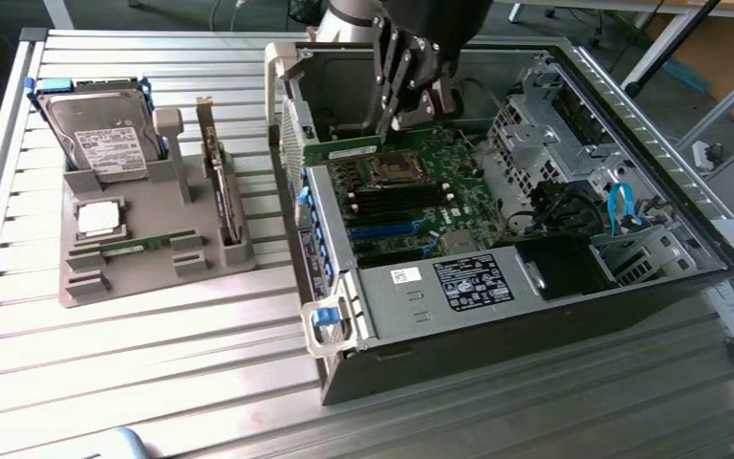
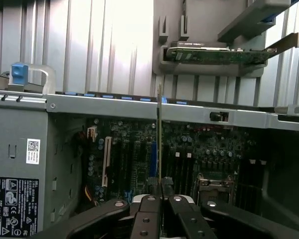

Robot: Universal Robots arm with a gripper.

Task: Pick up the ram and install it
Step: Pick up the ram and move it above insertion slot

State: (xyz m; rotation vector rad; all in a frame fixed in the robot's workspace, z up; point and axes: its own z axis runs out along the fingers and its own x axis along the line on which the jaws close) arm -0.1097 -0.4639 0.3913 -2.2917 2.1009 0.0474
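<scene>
The ram is right there in the claw, seen edge-on as a thin green sliver standing straight out from between the fingertips. It looks like a light, stiff little board that would not sag. I would judge it fragile all the same: thin enough to crack if twisted, with contacts along one long edge best left untouched. The sensible hold is on the flat faces near the top edge, square and centred, so that it stays upright.

The claw is clenched on the ram, jaws nearly together with only the board's thickness between them. It touches nothing else that I can see.

Just beyond it lies the motherboard inside the open computer case, with the stick hanging above the board and not yet seated. In the exterior view the claw hangs over the far end of the case.

Farther off, on the counter, a grey holder stands close beside the case.
</scene>
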